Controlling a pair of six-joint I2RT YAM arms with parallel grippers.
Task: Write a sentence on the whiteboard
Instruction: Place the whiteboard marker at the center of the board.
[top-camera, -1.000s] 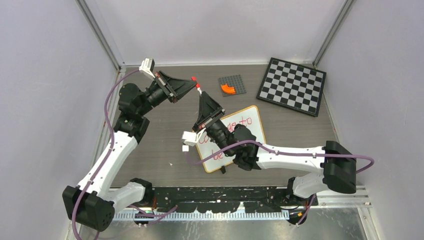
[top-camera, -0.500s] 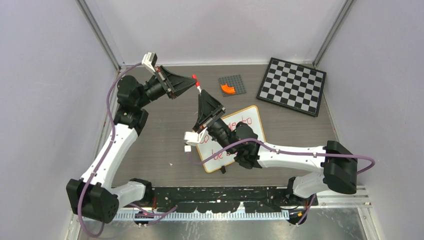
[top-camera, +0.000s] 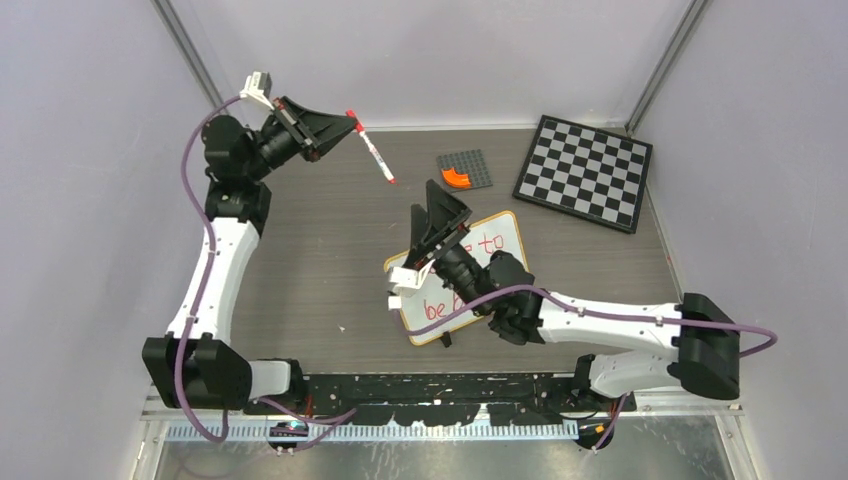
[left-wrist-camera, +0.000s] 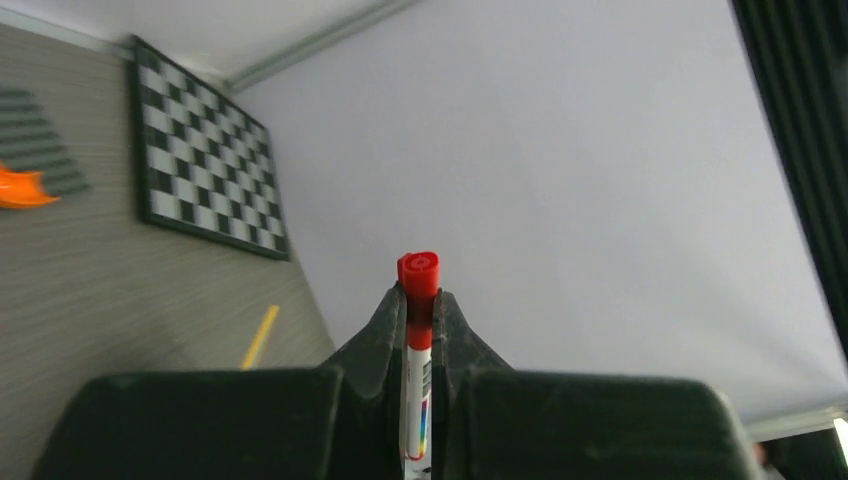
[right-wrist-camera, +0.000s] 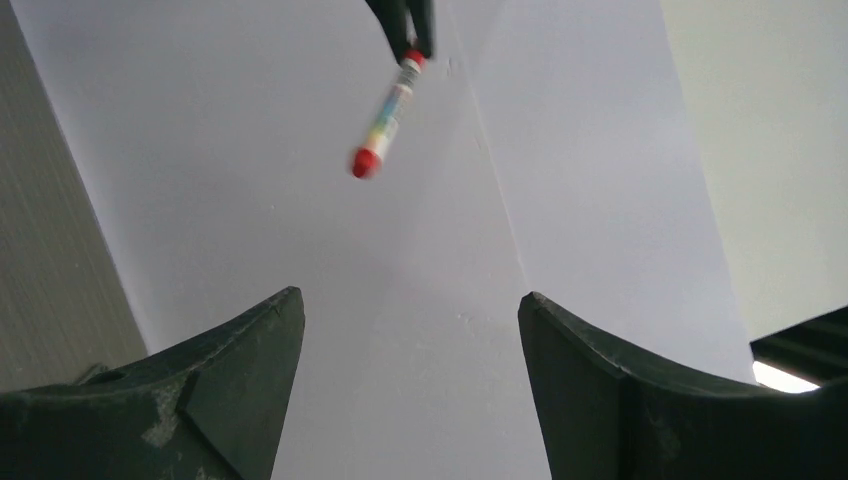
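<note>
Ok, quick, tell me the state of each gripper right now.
Left gripper: shut on the red marker.
Right gripper: open, holding nothing.

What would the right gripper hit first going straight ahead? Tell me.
Likely the wall: the right gripper sees only it between its open jaws. The marker in the left gripper sits off that line; depth unclear.
</note>
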